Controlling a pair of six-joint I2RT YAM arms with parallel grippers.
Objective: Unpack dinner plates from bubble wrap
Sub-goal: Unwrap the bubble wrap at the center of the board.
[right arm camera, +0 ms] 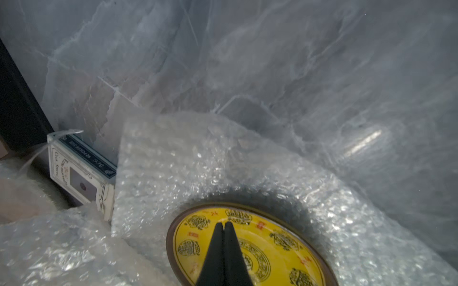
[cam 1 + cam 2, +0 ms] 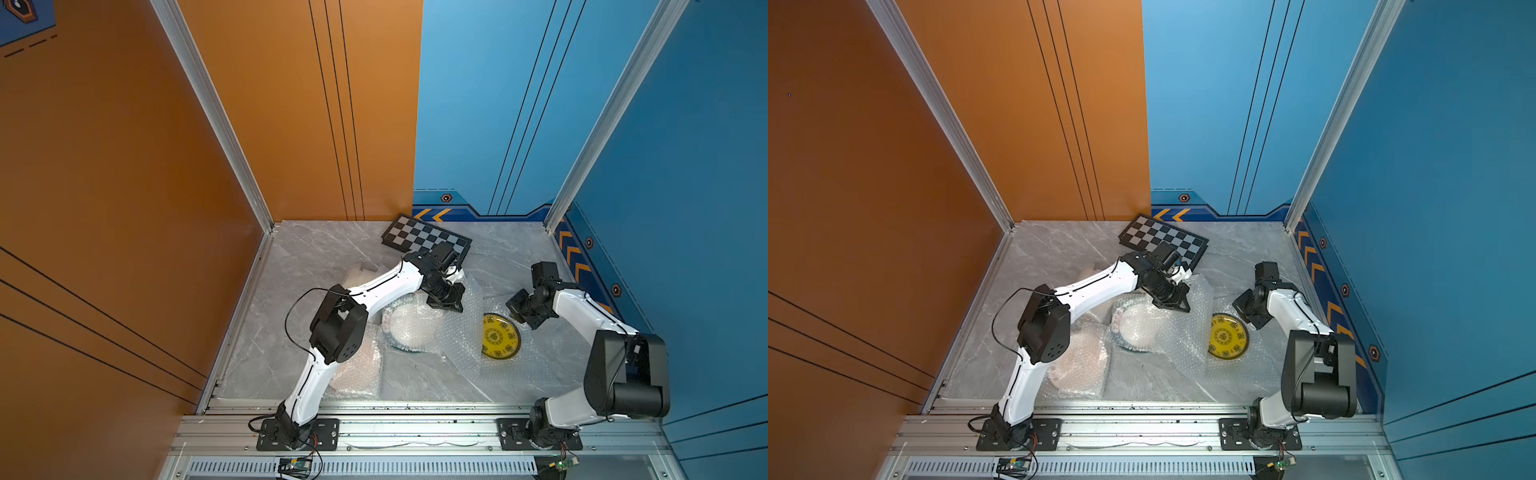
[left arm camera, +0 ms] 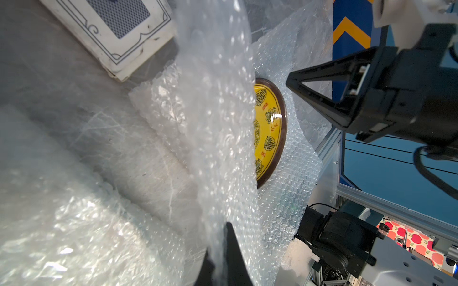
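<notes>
Left gripper pinching wrap, lifted half off plate; right gripper pressed together, empty, over it, so must open to take rim.

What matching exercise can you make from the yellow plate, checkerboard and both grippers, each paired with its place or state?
1 yellow plate
2 checkerboard
3 left gripper
4 right gripper

A by the back wall
B shut on bubble wrap
C lying bare on bubble wrap
D shut, empty

Pairs: 1-C, 2-A, 3-B, 4-D.
</notes>
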